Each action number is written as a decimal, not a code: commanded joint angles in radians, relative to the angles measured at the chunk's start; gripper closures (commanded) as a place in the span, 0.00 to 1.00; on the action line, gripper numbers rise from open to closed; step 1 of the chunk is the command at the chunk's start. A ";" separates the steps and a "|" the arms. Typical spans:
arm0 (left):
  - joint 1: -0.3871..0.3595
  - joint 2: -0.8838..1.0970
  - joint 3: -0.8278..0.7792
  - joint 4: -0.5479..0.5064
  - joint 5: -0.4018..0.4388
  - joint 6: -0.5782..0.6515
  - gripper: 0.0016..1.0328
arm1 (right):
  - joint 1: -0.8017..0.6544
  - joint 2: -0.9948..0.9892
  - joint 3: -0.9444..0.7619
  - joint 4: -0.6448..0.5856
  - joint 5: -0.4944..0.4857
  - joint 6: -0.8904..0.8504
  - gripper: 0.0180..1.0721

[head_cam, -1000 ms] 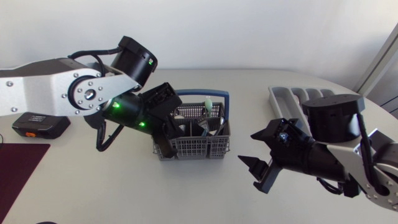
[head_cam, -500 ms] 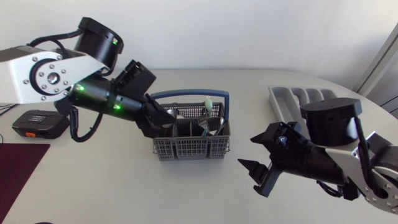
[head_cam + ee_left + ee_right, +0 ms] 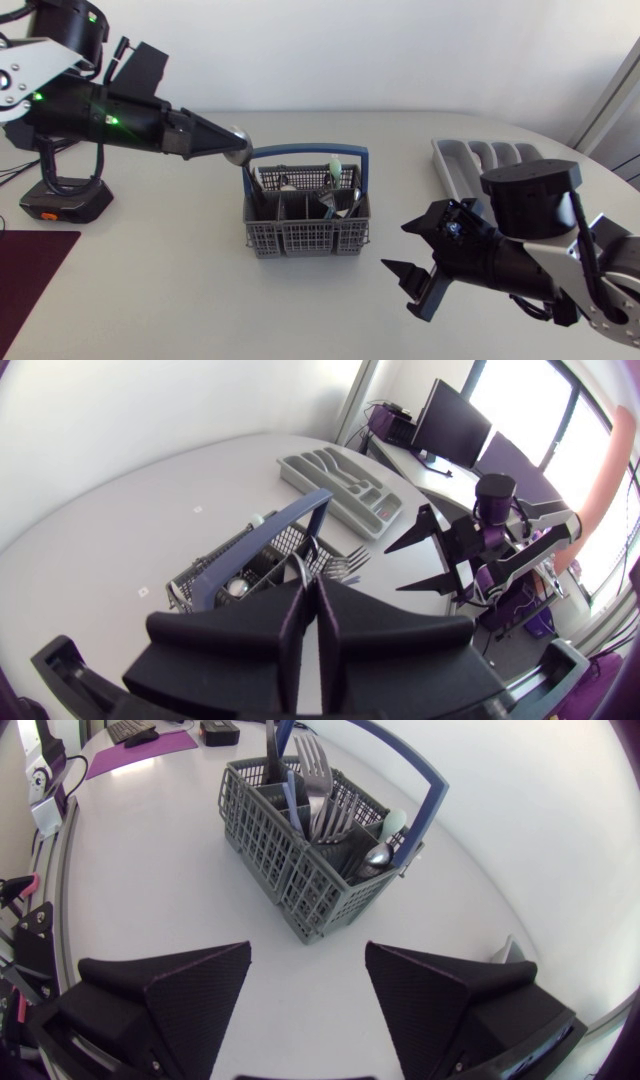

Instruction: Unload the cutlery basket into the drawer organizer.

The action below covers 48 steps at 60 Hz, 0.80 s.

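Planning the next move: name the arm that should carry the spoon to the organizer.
Left. Its gripper is shut on the spoon, whose handle is still in the basket. The right gripper sits nearer the organizer but is open and empty.

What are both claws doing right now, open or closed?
Left claw: closed on a spoon.
Right claw: open, holding nothing.

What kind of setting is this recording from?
Likely a robotics lab bench staged for a kitchen chore: two black-and-silver robot arms flank a white table holding a grey plastic cutlery basket with blue handle and a grey moulded drawer organizer.
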 commanded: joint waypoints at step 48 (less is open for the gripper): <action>-0.414 -0.218 -0.040 -0.061 -0.049 0.116 0.97 | 0.037 -0.289 0.075 -0.231 -0.053 0.016 0.18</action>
